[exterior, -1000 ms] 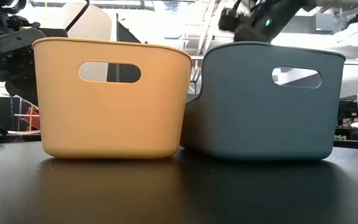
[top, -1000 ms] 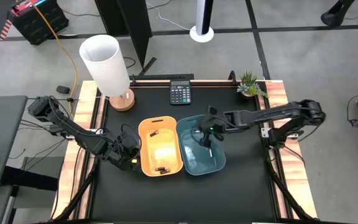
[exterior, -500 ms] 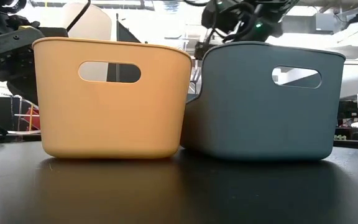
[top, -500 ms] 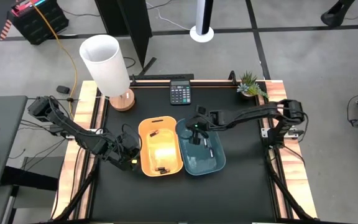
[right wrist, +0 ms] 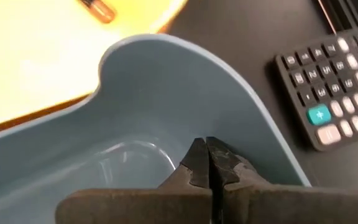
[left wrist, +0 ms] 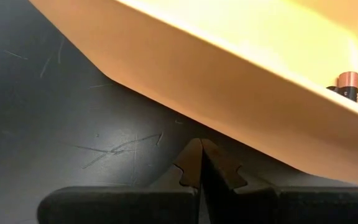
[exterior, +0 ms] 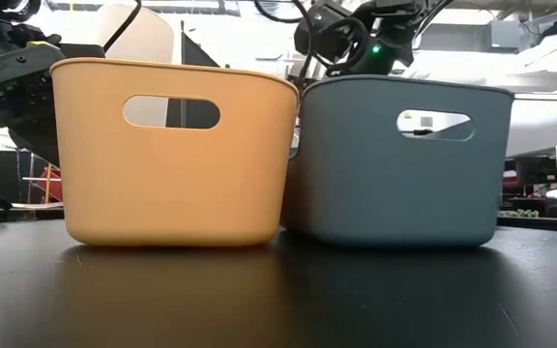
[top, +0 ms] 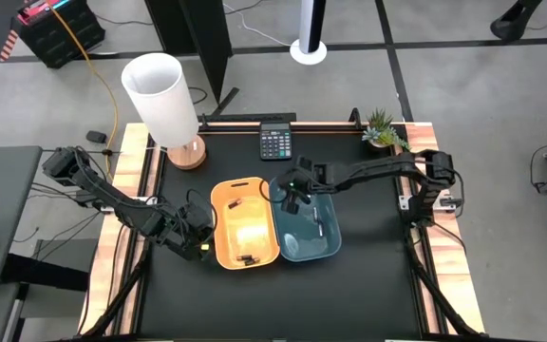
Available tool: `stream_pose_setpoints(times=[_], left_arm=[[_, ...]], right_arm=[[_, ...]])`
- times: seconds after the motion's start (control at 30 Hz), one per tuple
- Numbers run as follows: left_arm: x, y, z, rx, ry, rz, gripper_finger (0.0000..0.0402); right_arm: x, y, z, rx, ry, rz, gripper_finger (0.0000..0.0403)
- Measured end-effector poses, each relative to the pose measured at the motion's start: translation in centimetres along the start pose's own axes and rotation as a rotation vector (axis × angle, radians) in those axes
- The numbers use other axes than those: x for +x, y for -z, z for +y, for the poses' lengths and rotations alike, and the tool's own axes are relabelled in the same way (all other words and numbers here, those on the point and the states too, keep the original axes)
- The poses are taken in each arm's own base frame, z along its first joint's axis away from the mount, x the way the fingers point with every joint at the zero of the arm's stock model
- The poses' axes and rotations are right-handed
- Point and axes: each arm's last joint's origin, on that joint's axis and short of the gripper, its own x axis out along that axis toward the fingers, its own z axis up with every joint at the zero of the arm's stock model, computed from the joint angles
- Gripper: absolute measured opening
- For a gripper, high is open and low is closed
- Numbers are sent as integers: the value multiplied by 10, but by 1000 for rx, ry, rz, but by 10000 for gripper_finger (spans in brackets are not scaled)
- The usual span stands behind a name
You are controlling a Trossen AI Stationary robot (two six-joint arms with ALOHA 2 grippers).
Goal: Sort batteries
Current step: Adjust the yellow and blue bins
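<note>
right gripper (top: 293, 201) fingers pressed together, empty, over blue bin (top: 333, 249) corner nearest yellow bin (top: 224, 249) | batteries (top: 246, 259) in yellow; one pale in blue | left gripper (left wrist: 201, 163) pinched together, parked beside yellow | tip: clear rim before retracting, avoid nudging bin

A grey tiled floor (top: 463, 85) surrounds the wood-edged black table (top: 368, 285), with a white lamp (top: 164, 100) at one corner.
</note>
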Motion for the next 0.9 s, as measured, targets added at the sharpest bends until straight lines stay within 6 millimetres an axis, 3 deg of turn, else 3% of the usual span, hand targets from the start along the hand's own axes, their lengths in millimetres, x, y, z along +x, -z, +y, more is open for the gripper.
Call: stream_pose_setpoints(times=[0.6, 0.9], left_arm=[[3, -4, 5, 50, -43, -9, 0], [9, -11, 16, 63, -119, 2, 0]], right_arm=[[1, 0, -6, 55, 11, 5, 0], [-3, 5, 7, 42, -8, 47, 0]])
